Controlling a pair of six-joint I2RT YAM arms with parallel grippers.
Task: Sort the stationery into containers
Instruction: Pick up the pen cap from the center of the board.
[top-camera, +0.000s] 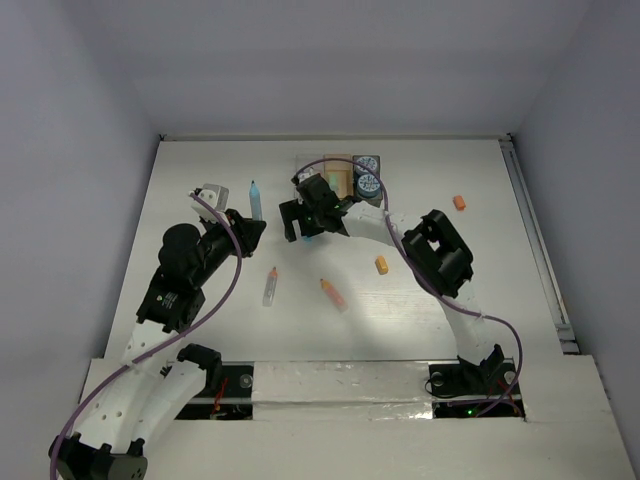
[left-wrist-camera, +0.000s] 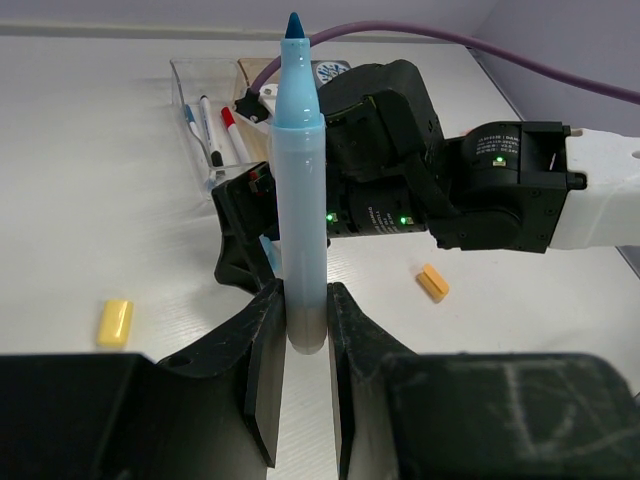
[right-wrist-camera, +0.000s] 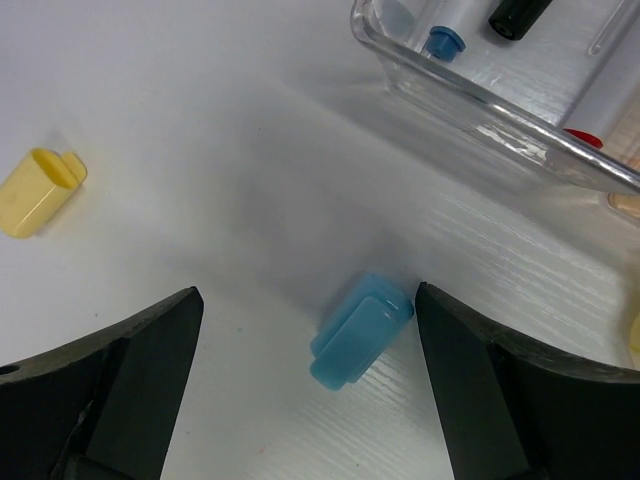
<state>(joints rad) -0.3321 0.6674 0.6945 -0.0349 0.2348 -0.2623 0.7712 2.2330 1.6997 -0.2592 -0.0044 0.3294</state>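
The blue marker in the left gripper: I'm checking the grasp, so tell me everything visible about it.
The blue marker is uncapped, its darker felt tip bare. The barrel is pale translucent blue plastic, stubby and smooth. The left gripper pinches its rear end, so it points straight out from the jaws. Only the jaws touch it.

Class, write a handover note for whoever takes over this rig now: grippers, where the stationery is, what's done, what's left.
Left gripper shut on the uncapped blue marker, gripped near its tail.
Right gripper open, straddling the blue cap on the table beside the clear bin.
Done: a few pens lie in the clear bin.
Left: bin the blue marker and cap, plus the clear marker, orange marker, orange cap, orange bit and yellow cap on the table.
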